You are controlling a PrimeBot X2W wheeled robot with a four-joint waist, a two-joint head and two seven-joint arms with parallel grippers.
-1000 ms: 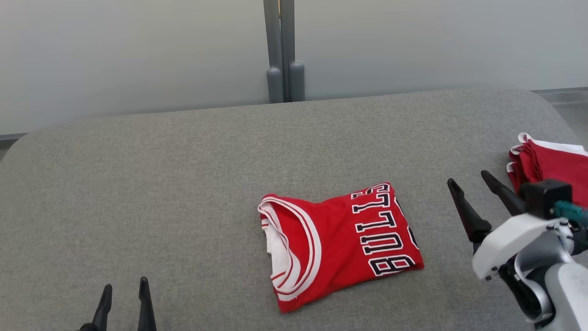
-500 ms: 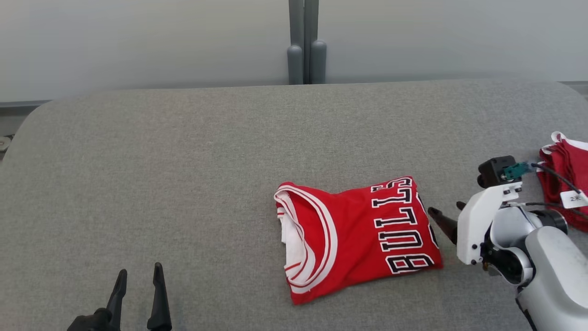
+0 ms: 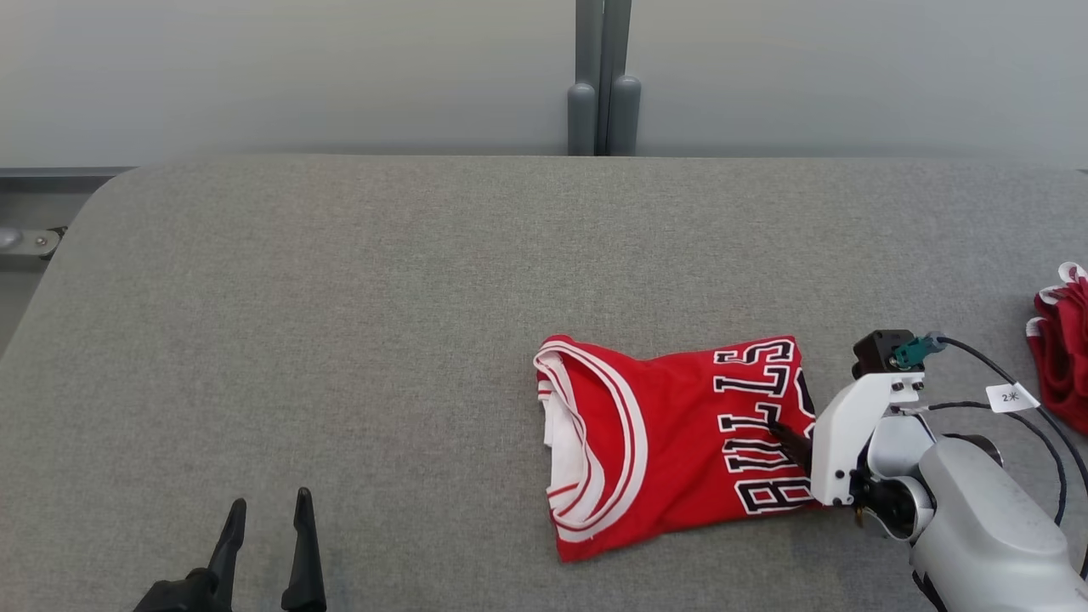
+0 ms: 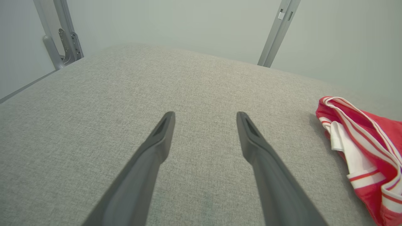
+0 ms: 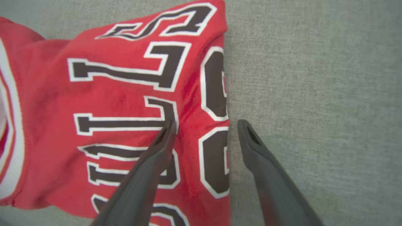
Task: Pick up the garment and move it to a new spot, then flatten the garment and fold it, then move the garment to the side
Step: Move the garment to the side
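So the folded red jersey point(image 3: 671, 442) is lying on the grey padded table point(image 3: 340, 340), around 4 o'clock from the middle of the top. Its white-striped neck opening is facing 9 o'clock and the lettered end is pointing to 3.

The right gripper point(image 5: 207, 124) is hanging over that lettered end with its fingers spread wide and gripping nothing. One finger is sitting over the print and the other over bare grey cloth, so the jersey's edge is running between them. I can't tell whether the tips are actually touching the fabric. The left gripper point(image 3: 270, 501) is idling down at 7 o'clock, also spread wide and empty, well apart from the jersey.

Nothing is blocking the way. A second red pile point(image 3: 1062, 357) with white trim is sitting at 3 o'clock by the table's edge, apart from the jersey. A grey metal post point(image 3: 602, 85) is standing at 12 o'clock against the pale wall point(image 3: 255, 76).

As for writing, the jersey is showing "BULLS" in black letters with white outlines, plus part of a black number beside it. A black cable point(image 3: 977, 353) on the right wrist is carrying a small white tag point(image 3: 1009, 397) that starts with "2", and the rest is too small to read.
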